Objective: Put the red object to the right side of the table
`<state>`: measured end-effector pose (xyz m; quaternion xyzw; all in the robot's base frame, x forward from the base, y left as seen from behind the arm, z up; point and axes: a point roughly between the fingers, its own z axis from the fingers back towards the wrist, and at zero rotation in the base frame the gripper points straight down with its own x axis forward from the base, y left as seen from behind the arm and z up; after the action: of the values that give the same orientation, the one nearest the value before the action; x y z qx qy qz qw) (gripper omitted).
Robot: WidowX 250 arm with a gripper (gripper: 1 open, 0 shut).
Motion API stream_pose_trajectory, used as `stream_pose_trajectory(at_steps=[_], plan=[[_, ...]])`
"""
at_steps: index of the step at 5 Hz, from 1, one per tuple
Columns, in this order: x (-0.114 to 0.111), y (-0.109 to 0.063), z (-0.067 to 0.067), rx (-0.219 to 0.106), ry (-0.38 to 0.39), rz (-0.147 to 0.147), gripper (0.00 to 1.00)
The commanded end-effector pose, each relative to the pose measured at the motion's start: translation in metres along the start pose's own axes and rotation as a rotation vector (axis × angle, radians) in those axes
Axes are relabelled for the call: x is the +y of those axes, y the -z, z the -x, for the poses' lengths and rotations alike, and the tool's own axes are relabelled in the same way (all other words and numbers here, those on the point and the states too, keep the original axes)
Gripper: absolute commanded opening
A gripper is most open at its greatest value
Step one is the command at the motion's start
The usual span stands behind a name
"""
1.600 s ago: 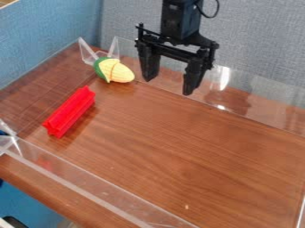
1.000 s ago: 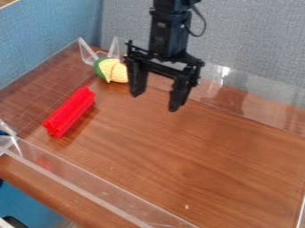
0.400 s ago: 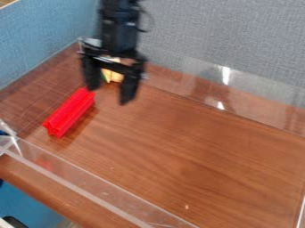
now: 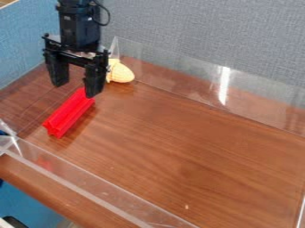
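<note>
Red block [image 4: 70,112] lying lengthwise on the left part of the wood-grain counter [image 4: 197,142], near the clear front wall [image 4: 89,184]. Black hand [image 4: 75,80] hovering above its far end, fingers spread wide, gripping nothing. Yellow corn toy [image 4: 120,71] resting behind, partly hidden by the hand. Bare wood spreading rightward.

Yellow corn toy [image 4: 120,71], far left: partly covered by the black gripper [image 4: 75,73]; leafy end out of sight. Red block [image 4: 70,113]: far end tucked at the gripper's near fingertip, contact impossible to tell. Robot arm [image 4: 78,11]: cut off by the top edge. Tabletop [image 4: 197,138]: runs out of view on the right and near sides. Dark item [image 4: 12,222], near left corner: cropped, identity unclear. Blue item [image 4: 4,134], left edge: mostly cropped, unidentifiable.
</note>
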<state>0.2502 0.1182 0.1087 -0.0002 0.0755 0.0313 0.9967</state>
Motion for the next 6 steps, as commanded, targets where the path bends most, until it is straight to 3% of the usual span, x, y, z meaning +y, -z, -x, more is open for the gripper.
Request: stream_pose_trajectory(at_steps=[1, 4, 6], plan=[[0.005, -0.008, -0.009, -0.039, -0.034, -0.014, 1.00], [0.025, 0.017, -0.008, -0.014, -0.065, -0.014, 1.00], [0.006, 0.044, -0.036, -0.030, -0.045, -0.014, 1.00]])
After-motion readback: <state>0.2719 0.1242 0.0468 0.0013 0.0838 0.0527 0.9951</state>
